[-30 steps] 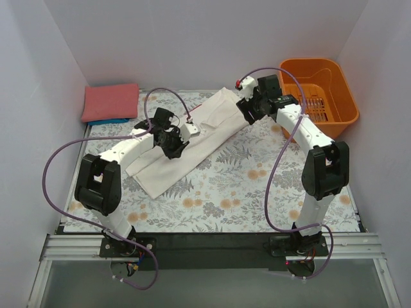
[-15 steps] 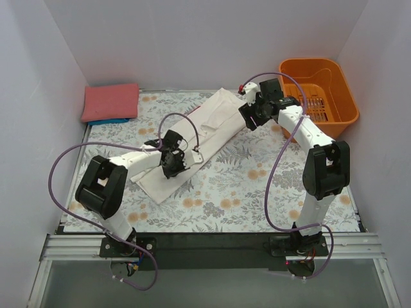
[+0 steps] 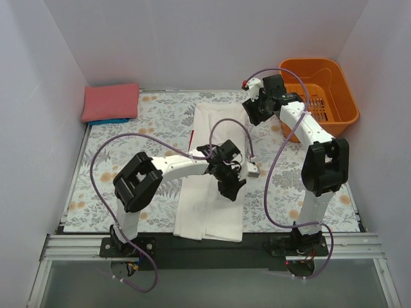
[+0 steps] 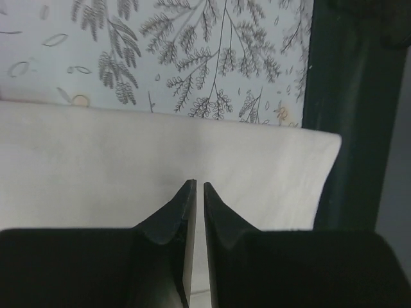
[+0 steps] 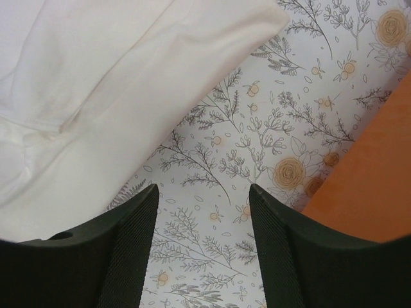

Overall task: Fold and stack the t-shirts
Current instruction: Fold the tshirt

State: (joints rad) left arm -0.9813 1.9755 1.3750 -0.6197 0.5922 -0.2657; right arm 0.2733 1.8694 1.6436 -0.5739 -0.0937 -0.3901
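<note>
The white t-shirt (image 3: 209, 212) lies folded in a long strip from the back centre to the table's near edge, with a sliver of its red print (image 3: 192, 138) at the left side. My left gripper (image 3: 232, 186) sits on the strip's right side with its jaws pinched almost together on the white cloth (image 4: 96, 160); the left wrist view shows its tips (image 4: 194, 186). My right gripper (image 3: 252, 115) is open and empty over the table cover, just right of the shirt's far corner (image 5: 96, 77); the right wrist view shows its fingers apart (image 5: 203, 192). A folded salmon-red t-shirt (image 3: 110, 101) rests on a blue one (image 3: 106, 120) at the back left.
An orange basket (image 3: 347, 109) stands at the back right, close beside my right gripper, and shows in the right wrist view (image 5: 372, 186). The floral table cover (image 3: 282, 186) lies under everything. The dark front rail (image 4: 334, 128) runs just past the shirt's near end.
My left gripper swung right and toward the near edge, and the white shirt turned with it from diagonal to lengthwise. My right gripper barely moved at the shirt's far end.
</note>
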